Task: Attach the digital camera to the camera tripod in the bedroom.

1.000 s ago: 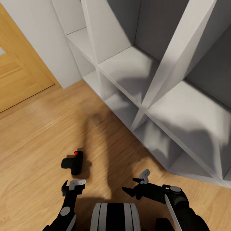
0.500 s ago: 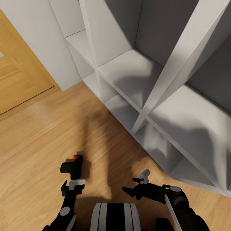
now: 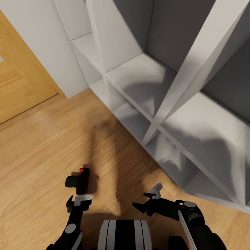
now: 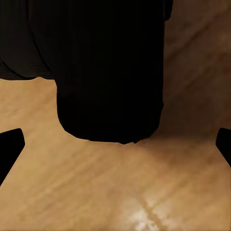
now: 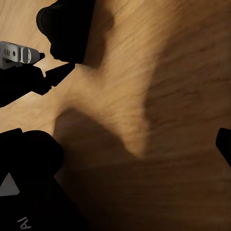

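While both spread wide, left end effector (image 3: pixel 79 200) just behind digital camera (image 3: pixel 79 180), right end effector (image 3: pixel 148 200) empty

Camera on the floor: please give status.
Both grippers open, empty. Left gripper just short of the camera, which lies on the floor. Nothing between.

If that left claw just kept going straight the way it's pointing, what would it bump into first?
Most likely the digital camera on the wood floor. In the left wrist view it sits straight ahead of the open left gripper, between the fingertips; how close is hard to judge.
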Motion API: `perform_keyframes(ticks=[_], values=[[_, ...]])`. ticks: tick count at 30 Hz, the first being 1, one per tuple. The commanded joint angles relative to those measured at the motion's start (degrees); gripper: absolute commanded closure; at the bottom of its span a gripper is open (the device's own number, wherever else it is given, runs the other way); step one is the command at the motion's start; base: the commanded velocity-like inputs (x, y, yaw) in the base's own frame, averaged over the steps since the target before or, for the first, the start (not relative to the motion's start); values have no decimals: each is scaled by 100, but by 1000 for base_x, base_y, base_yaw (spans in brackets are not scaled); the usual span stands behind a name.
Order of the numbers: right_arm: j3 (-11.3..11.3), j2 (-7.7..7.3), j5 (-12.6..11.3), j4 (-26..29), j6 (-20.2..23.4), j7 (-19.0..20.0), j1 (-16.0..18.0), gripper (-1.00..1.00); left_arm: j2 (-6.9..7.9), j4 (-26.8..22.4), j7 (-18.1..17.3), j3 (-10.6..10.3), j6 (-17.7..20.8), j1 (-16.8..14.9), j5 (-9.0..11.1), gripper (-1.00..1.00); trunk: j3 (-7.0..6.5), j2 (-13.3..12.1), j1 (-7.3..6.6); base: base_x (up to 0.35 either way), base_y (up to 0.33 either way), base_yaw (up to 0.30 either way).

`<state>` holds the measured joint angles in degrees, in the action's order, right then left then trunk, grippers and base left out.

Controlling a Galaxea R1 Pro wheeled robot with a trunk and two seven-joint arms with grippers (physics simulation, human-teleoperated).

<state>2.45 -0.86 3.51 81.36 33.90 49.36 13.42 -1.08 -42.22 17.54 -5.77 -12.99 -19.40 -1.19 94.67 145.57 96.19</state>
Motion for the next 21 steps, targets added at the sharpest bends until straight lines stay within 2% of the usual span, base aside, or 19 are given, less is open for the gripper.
perform_keyframes(ticks=[1, 9, 21], values=[[1, -2, 36, 9, 24, 29, 2, -100, 3, 4, 48, -21, -11, -2, -13, -100, 3, 1, 0, 113, 0, 0], [1, -2, 36, 10, 22, 28, 2, -100, 2, 4, 48, -21, -11, -2, -13, -100, 3, 1, 0, 156, 0, 0], [1, -2, 36, 12, 21, 30, 2, -100, 10, 11, 48, -21, -11, -2, -5, -100, 3, 1, 0, 17, 0, 0]])
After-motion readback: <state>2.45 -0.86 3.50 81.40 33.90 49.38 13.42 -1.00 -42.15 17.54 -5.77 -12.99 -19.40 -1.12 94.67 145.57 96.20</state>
